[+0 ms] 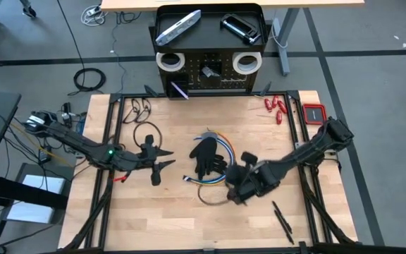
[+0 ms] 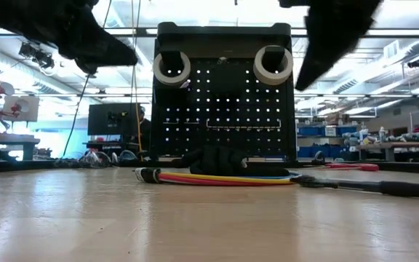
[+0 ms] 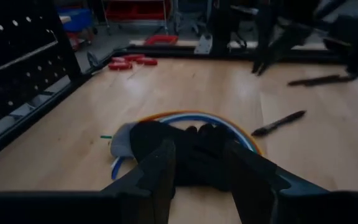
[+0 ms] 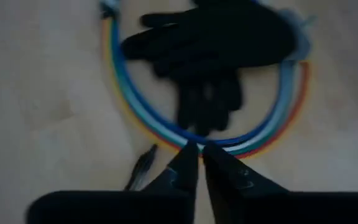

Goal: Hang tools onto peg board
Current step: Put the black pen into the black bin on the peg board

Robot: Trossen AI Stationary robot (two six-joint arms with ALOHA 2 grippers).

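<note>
Light wooden table [image 1: 168,219], black rails along edges. Mid-table: black glove [image 1: 206,156] lying atop looped bundle of coloured cables [image 1: 217,192] — yellow, blue, red strands visible. Far right corner: small red-handled tools [image 1: 275,107], flat red item [image 1: 314,112] just beside them. Near right corner: two black pens [image 1: 282,219]. Far edge, centre — black peg board [image 1: 210,70] standing upright.

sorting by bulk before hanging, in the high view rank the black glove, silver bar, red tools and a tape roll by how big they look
1. black glove
2. silver bar, close to the glove
3. tape roll
4. red tools
</note>
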